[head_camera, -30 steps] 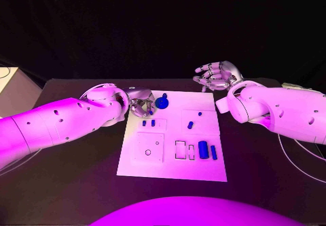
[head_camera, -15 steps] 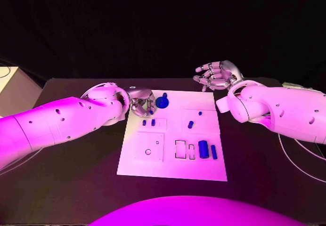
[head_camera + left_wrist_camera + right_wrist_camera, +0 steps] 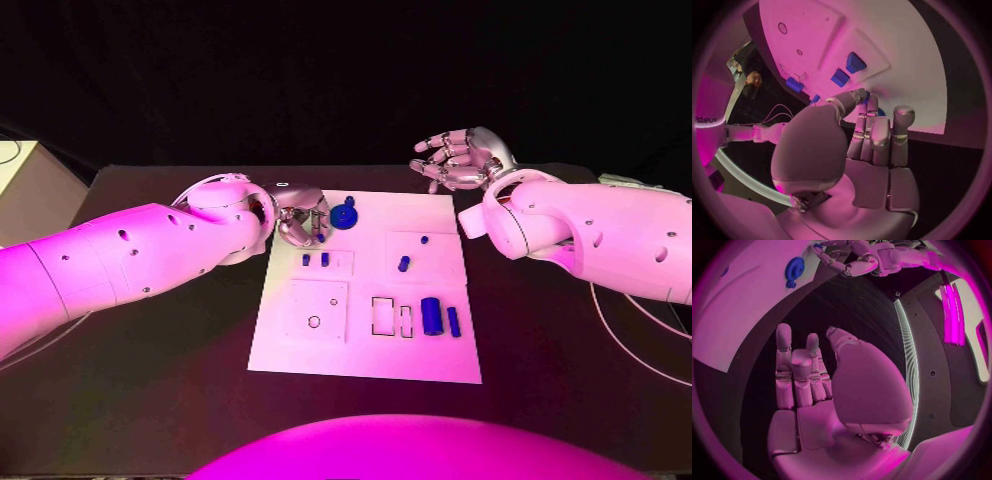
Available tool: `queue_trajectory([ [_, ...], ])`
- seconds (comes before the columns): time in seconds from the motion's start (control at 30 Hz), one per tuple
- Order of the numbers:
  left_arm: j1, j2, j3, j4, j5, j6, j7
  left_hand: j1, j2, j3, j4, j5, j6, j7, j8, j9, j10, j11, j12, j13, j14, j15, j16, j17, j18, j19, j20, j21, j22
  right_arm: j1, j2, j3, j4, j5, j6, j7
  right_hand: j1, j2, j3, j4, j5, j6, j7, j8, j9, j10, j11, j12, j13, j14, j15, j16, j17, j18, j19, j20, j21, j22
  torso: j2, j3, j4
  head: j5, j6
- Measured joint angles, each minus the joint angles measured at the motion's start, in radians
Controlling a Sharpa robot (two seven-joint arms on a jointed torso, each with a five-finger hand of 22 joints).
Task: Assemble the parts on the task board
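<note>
Head view shows the task board [image 3: 433,215] lying flat in the middle of the black table [image 3: 173,360], with small blue parts on it: a round disc-shaped part [image 3: 343,216] near the board's far edge, just beside the fingertips of the left hand [image 3: 300,224], two little blocks [image 3: 315,260] a bit nearer the robot than those fingers, a small peg [image 3: 404,265] toward the board's middle, and a thick cylinder [image 3: 431,316] with a thin bar [image 3: 453,322] beside it, well apart from both hands. The left hand rests over the board's far left corner, fingers curled downward; whether they touch the disc or hold anything cannot be told, as the wrist view shows the fingers [image 3: 879,140] side by side, pointing at the board. The right hand [image 3: 462,160] hovers off the board beyond its far right corner, palm turned sideways, fingers loosely bent and apart, holding nothing.
</note>
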Motion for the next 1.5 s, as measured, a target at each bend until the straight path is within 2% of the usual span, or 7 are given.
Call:
queue_trajectory([
  [0.13, 0.000, -0.001, 0.000, 0.001, 0.000, 0.000, 0.000, -0.005, -0.005, -0.002, 0.002, 0.000, -0.002, 0.002, -0.007, -0.001, -0.002, 0.002, -0.012, 0.000, 0.000, 0.000, 0.000, -0.006, 0.000, -0.008, 0.000, -0.008, -0.008, 0.000, 0.000, 0.000, 0.000, 0.000, 0.000, 0.000, 0.000, 0.000, 0.000, 0.000, 0.000, 0.000, 0.000, 0.000, 0.000, 0.000, 0.000, 0.000, 0.000, 0.000, 0.000, 0.000, 0.000, 0.000, 0.000, 0.000, 0.000, 0.000, 0.000, 0.0000, 0.0002, 0.000, 0.000],
  [0.27, 0.000, -0.003, -0.001, 0.003, 0.000, -0.002, 0.002, -0.012, -0.012, -0.007, -0.001, 0.000, -0.031, 0.012, -0.034, -0.003, -0.009, 0.009, -0.023, 0.001, -0.011, 0.011, 0.000, -0.019, 0.000, -0.022, 0.007, -0.018, -0.018, 0.000, 0.000, 0.000, 0.000, 0.000, 0.000, 0.000, 0.000, 0.000, 0.003, -0.003, 0.000, 0.000, 0.000, 0.004, -0.002, 0.000, 0.000, -0.008, -0.018, 0.000, 0.000, -0.010, 0.000, 0.000, 0.004, 0.004, -0.007, -0.003, 0.000, 0.0000, 0.0002, 0.000, 0.000],
  [0.53, -0.003, -0.007, -0.004, 0.003, 0.000, -0.003, 0.003, -0.025, -0.025, -0.007, -0.001, 0.000, -0.059, 0.020, -0.065, -0.012, -0.019, 0.018, -0.041, 0.004, -0.030, 0.015, 0.000, -0.042, 0.000, -0.038, 0.012, -0.033, -0.035, 0.000, 0.000, 0.000, -0.001, 0.000, 0.000, 0.000, 0.000, 0.000, 0.003, -0.003, 0.000, 0.000, 0.000, 0.004, -0.002, 0.000, 0.000, -0.008, -0.019, 0.000, 0.000, -0.010, 0.000, 0.000, 0.004, 0.004, -0.007, -0.003, 0.000, -0.0001, 0.0005, 0.000, 0.000],
  [1.0, -0.003, -0.011, -0.004, 0.005, 0.000, -0.005, 0.002, -0.029, -0.029, -0.007, -0.001, 0.000, -0.066, 0.020, -0.069, -0.014, -0.022, 0.022, -0.046, 0.005, -0.038, 0.016, -0.004, -0.057, 0.000, -0.045, 0.012, -0.039, -0.042, 0.000, 0.000, 0.000, -0.001, 0.000, 0.000, 0.000, 0.000, 0.000, 0.003, -0.003, 0.000, 0.000, 0.000, 0.004, -0.002, 0.000, 0.000, -0.008, -0.019, 0.000, 0.000, -0.010, 0.000, 0.000, 0.004, 0.004, -0.007, -0.003, 0.000, 0.0003, 0.0004, 0.000, 0.000],
  [1.3, -0.003, -0.014, -0.004, 0.005, 0.000, -0.009, 0.000, -0.031, -0.031, -0.007, -0.001, 0.000, -0.102, 0.026, -0.099, -0.023, -0.022, 0.021, -0.052, 0.011, -0.042, 0.020, -0.004, -0.057, 0.000, -0.049, 0.016, -0.043, -0.043, 0.000, -0.001, 0.000, -0.001, -0.002, 0.000, 0.000, 0.000, 0.000, 0.003, -0.003, 0.000, 0.000, 0.000, 0.004, -0.002, 0.000, 0.000, -0.009, -0.025, 0.000, 0.000, -0.010, -0.001, 0.000, 0.004, 0.004, -0.007, -0.003, 0.000, 0.0003, 0.0003, 0.000, 0.000],
  [1.4, -0.003, -0.017, -0.004, 0.003, 0.000, -0.010, -0.001, -0.033, -0.033, -0.007, -0.001, 0.000, -0.120, 0.027, -0.112, -0.027, -0.022, 0.021, -0.053, 0.013, -0.042, 0.020, -0.004, -0.059, 0.000, -0.049, 0.016, -0.043, -0.045, 0.000, -0.003, 0.000, -0.001, -0.011, 0.004, -0.002, 0.002, -0.002, 0.013, -0.013, 0.000, 0.000, 0.000, 0.004, -0.003, -0.003, 0.002, -0.027, -0.039, 0.000, 0.000, -0.010, 0.004, 0.000, 0.004, 0.003, -0.007, -0.004, 0.000, 0.0003, 0.0002, 0.000, 0.001],
  [1.5, -0.003, -0.023, -0.003, 0.000, 0.000, -0.012, -0.003, -0.033, -0.033, -0.009, 0.001, 0.000, -0.137, 0.025, -0.125, -0.031, -0.037, 0.029, -0.066, 0.013, -0.054, 0.022, -0.004, -0.074, 0.000, -0.063, 0.015, -0.057, -0.058, 0.000, -0.008, 0.000, 0.000, -0.035, 0.014, -0.005, 0.042, -0.012, 0.059, -0.033, -0.016, 0.006, 0.003, 0.008, -0.007, -0.021, 0.004, -0.085, -0.095, 0.028, -0.001, 0.033, 0.054, 0.000, 0.026, -0.001, -0.002, 0.004, 0.000, 0.0003, 0.0002, 0.000, 0.002],
])
